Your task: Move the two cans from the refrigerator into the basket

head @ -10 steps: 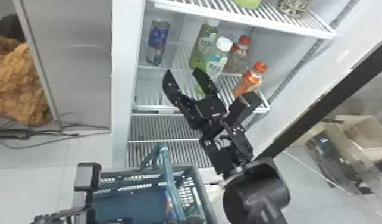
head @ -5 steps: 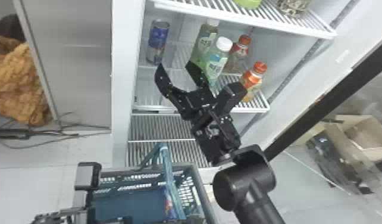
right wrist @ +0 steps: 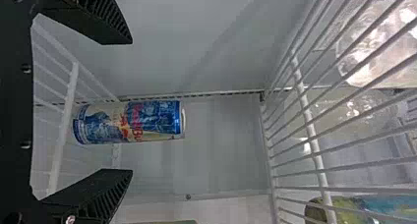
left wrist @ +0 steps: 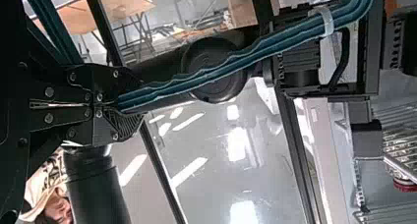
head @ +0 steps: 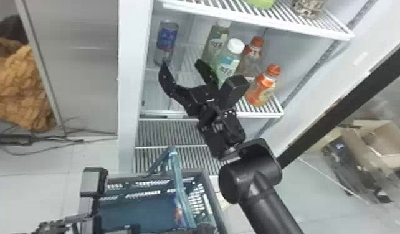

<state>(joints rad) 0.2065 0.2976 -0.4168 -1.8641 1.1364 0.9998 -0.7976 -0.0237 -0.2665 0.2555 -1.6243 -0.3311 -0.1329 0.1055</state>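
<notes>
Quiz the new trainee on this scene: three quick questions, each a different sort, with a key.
1. True or false: the right claw is open.
2. What is the left claw closed on? A) a shelf; B) the basket handle; C) a cardboard box.
3. Fill in: in the head view, the upright can stands to the ____ of the orange-capped bottles.

Key: 1 true; 2 B; 3 left.

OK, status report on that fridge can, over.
Right end effector open, facing the upright can. Left end effector shut on basket handle. Bottles right of can, probably not in the way.
</notes>
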